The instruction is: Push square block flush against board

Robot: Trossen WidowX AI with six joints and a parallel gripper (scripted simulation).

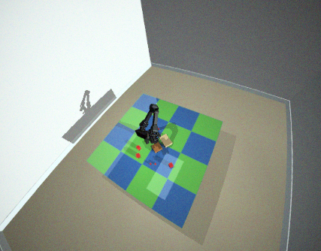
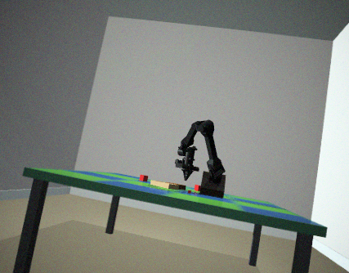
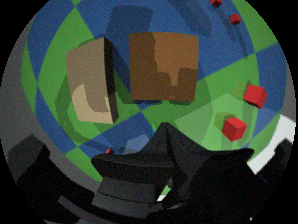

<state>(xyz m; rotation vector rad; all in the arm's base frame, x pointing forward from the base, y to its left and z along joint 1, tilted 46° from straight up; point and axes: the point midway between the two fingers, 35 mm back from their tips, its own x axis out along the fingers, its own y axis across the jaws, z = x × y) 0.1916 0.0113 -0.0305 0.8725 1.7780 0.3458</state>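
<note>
The brown square block [image 1: 156, 147] [image 2: 180, 186] [image 3: 177, 52] lies flat on the table. The tan board [image 1: 166, 140] [image 2: 160, 184] [image 3: 92, 80] lies flat beside it, to its left in the wrist view. There a strip of table shows between the board's dark long side and the block, so they stand apart, with their facing sides slightly out of line. My gripper [image 2: 186, 178] [image 3: 164, 125] is shut and empty. It hangs above the table, clear of both parts, nearer the robot's base than the block. In the top view the fingertips are too small to place.
Two red cubes [image 1: 138, 147] [image 3: 234, 129] [image 3: 255, 96] lie to the block's right in the wrist view. Another red cube [image 1: 171, 165] [image 2: 143, 178] lies farther out. Small red cubes [image 1: 155, 164] [image 3: 235, 19] lie beyond the block. The robot's base [image 2: 213, 185] stands on the checkered table.
</note>
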